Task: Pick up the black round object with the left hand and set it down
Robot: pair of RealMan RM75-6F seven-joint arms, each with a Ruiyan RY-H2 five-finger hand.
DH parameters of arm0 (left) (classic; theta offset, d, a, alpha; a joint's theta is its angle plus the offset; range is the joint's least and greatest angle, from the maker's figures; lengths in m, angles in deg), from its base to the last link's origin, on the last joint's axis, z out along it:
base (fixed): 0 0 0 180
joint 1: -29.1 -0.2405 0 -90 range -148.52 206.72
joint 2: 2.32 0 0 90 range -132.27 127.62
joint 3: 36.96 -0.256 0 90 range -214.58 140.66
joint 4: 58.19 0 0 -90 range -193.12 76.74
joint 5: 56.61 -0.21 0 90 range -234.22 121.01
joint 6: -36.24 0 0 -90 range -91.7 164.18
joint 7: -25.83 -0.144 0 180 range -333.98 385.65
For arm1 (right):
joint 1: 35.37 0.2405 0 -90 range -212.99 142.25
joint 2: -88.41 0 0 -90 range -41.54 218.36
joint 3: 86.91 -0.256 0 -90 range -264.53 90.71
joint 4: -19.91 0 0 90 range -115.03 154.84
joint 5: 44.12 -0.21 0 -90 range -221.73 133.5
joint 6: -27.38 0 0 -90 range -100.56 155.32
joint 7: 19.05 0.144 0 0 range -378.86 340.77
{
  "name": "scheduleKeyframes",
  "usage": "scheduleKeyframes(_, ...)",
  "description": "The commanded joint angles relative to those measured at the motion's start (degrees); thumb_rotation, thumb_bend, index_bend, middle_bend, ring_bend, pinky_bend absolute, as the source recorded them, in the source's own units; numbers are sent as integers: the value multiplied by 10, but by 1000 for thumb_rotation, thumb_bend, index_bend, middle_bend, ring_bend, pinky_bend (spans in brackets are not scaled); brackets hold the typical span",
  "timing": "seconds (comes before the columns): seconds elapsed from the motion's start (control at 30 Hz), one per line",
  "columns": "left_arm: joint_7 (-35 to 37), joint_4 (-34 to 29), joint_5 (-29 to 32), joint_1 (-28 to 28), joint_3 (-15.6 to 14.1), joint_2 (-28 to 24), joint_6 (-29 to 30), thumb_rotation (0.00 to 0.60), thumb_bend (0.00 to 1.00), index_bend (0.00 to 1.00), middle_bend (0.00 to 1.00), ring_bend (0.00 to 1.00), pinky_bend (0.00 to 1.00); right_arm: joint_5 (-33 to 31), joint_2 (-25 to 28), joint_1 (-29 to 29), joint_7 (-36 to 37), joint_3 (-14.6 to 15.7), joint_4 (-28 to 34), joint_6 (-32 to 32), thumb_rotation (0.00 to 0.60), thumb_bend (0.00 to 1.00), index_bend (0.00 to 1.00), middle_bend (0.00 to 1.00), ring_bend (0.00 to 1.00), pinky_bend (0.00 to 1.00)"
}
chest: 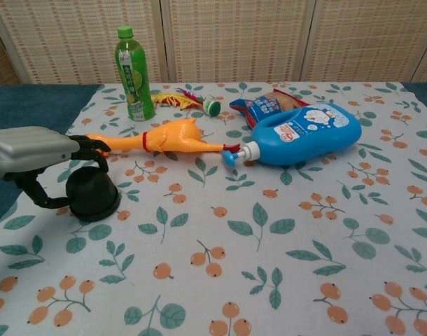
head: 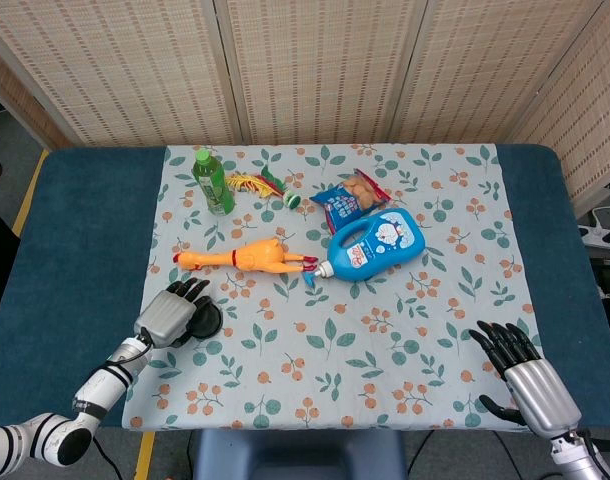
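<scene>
The black round object point(head: 209, 319) point(chest: 93, 193) stands on the floral cloth near its left edge. My left hand point(head: 169, 316) point(chest: 40, 153) hovers over it from the left, fingers curling down above its top and thumb low beside its left flank. No firm grip shows, and the object rests on the cloth. My right hand point(head: 521, 371) lies open at the front right corner, fingers spread, holding nothing. The chest view does not show it.
A yellow rubber chicken point(head: 247, 257) point(chest: 164, 138) lies just behind the black object. A green bottle point(head: 213, 182) point(chest: 133, 73) stands at the back left. A blue detergent bottle point(head: 377, 243) point(chest: 304, 131) lies on its side mid-table, with a snack bag point(head: 352, 196) behind it.
</scene>
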Motion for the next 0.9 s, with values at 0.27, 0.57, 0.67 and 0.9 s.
scheduleKeyframes(0.27,43,28,-58,-15,6,16,31,600,370,523,49,0,154,-2,-1,1,-1,0,0,3,600,118,0,0,0,0)
scheduleKeyframes(0.57,73,36,-89,-24,7,13,35,600,375,682,135,0,154,-3,-1,1,-3,0,1,4,600,118,0,0,0,0)
scheduleKeyframes(0.67,79,32,-97,-26,8,8,38,600,375,690,144,0,154,-4,-1,1,-3,-1,2,4,600,118,0,0,0,0)
scheduleKeyframes(0.9,83,-11,-120,-33,17,-36,61,600,380,700,147,0,156,-5,-2,1,-5,-1,1,5,600,118,0,0,0,0)
